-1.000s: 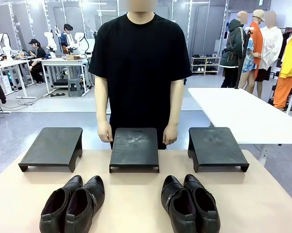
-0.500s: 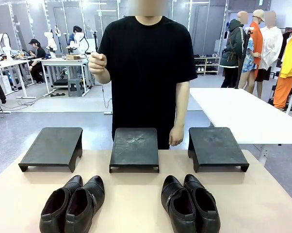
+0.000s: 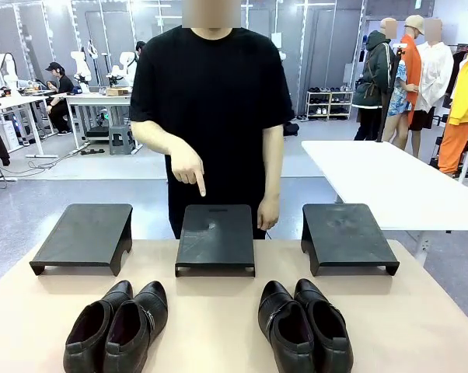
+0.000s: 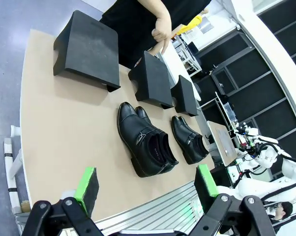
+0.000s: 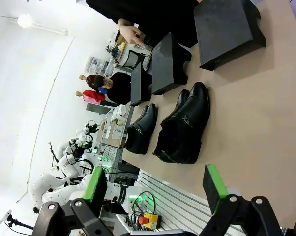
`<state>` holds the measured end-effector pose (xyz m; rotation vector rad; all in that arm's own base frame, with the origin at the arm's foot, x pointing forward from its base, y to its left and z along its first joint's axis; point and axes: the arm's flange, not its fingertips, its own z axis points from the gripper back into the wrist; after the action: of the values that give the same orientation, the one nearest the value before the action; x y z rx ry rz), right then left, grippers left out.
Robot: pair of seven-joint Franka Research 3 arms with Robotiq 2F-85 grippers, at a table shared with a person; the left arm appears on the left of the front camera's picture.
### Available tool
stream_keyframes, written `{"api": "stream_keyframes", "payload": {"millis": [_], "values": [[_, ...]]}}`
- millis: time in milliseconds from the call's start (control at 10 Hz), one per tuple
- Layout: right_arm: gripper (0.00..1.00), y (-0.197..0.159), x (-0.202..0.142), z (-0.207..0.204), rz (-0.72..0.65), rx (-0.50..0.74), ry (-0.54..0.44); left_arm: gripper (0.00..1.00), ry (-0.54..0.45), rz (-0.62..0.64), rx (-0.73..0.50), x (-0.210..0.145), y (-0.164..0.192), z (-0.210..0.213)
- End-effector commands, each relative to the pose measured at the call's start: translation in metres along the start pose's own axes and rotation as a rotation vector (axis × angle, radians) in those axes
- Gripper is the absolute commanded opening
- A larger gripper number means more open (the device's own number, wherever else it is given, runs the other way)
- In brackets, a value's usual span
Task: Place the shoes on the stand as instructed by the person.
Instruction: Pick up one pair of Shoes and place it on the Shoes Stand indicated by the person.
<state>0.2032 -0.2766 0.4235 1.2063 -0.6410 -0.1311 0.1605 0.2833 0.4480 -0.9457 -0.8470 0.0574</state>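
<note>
Two pairs of glossy black shoes stand near the table's front edge, the left pair [image 3: 117,326] and the right pair [image 3: 304,325]. Behind them three black stands sit in a row: left stand [image 3: 85,235], middle stand [image 3: 215,237], right stand [image 3: 347,235]. The person [image 3: 214,101] stands at the far side, one hand [image 3: 192,171] pointing a finger down over the middle stand. My left gripper [image 4: 146,181] hangs open above the table's near edge, short of the left pair [image 4: 145,145]. My right gripper [image 5: 155,186] is open too, back from the right pair [image 5: 185,130].
A white table [image 3: 389,183] stands to the back right beyond the tabletop [image 3: 211,311]. The person's other hand [image 3: 268,214] hangs behind the middle stand. Bare tabletop lies between the shoes and the stands.
The person lifted one hand from beside the middle stand up to chest height, then lowered it to point down at the middle stand. Shoes, stands and both grippers are unchanged.
</note>
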Motion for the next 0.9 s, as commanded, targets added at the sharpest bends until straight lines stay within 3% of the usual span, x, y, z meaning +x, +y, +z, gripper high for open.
{"api": "stream_keyframes", "payload": {"millis": [0,800], "values": [[1.0,0.001,0.0,0.002,0.0,0.006,-0.005,1.0,-0.008,-0.004,-0.008,0.0,0.0,0.002],[1.0,0.001,0.0,0.002,0.0,0.006,-0.005,1.0,0.025,-0.013,0.01,0.007,-0.011,-0.009]]}}
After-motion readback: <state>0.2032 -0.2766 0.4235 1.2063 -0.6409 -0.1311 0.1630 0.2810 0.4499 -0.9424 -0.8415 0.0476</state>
